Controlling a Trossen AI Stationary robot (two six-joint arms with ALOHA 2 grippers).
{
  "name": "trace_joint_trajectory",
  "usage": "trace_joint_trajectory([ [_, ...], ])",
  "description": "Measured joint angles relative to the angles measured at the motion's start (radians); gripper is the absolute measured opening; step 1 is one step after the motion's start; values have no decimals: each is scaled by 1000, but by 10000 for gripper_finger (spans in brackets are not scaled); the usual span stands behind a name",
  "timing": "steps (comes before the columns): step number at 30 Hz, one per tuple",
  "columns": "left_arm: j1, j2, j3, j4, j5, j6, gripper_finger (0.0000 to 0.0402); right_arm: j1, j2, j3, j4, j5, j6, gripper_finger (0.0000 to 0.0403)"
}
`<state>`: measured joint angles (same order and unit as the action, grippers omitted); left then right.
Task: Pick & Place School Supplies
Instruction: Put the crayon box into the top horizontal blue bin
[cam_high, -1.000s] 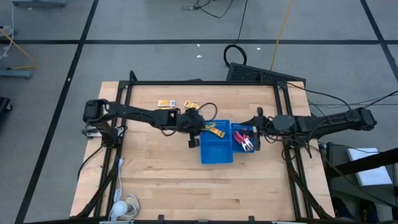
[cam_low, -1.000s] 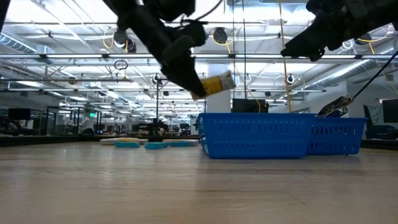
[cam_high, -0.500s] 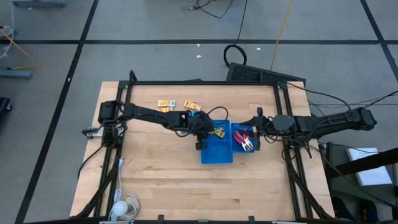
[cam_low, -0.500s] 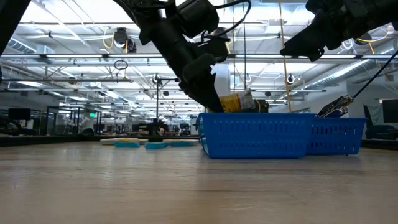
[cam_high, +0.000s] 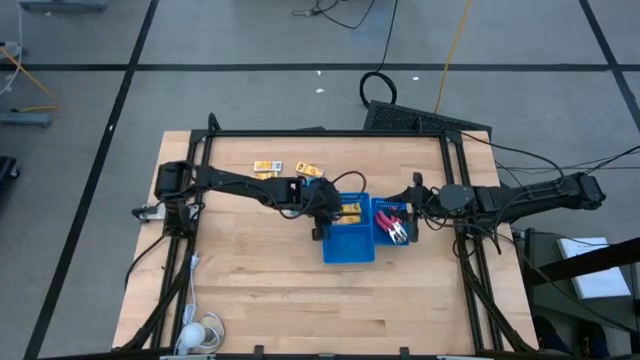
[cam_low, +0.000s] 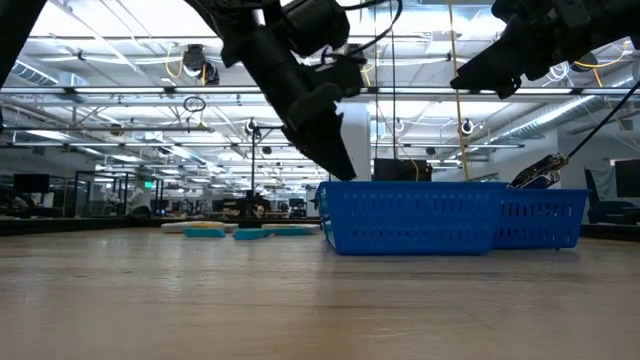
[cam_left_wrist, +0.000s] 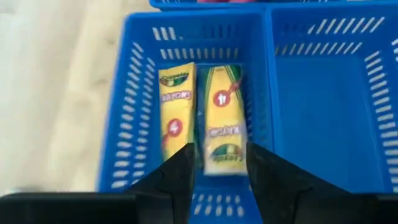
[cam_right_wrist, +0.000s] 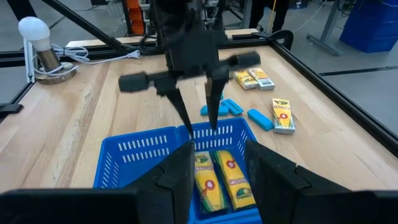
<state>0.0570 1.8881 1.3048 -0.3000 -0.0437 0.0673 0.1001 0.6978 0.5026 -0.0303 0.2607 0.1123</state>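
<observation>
Two yellow crayon packets lie flat, side by side, in one compartment of the blue tray, labels up. Left tool hangs just above that compartment, fingers pointing down, parted and empty. Right tool waits over the neighbouring compartment holding red scissors, fingers parted, gripping nothing. More packets and light-blue pieces lie on the counter.

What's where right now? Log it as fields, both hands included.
left hand: open, empty, above the blue tray
right hand: open, empty, at the tray's scissors side
crayon boxes: two, flat, side by side in one compartment
scissors: red-handled, in another compartment
on table: loose crayon boxes, light-blue pieces
</observation>
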Motion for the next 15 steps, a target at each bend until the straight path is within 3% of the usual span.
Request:
trace_joint_trajectory([
  [10,56,-202,1,-180,-205,103,139,0,0,0,0,0,0,132],
  [15,181,-240,1,-216,-173,107,164,0,0,-13,5,0,0,132],
])
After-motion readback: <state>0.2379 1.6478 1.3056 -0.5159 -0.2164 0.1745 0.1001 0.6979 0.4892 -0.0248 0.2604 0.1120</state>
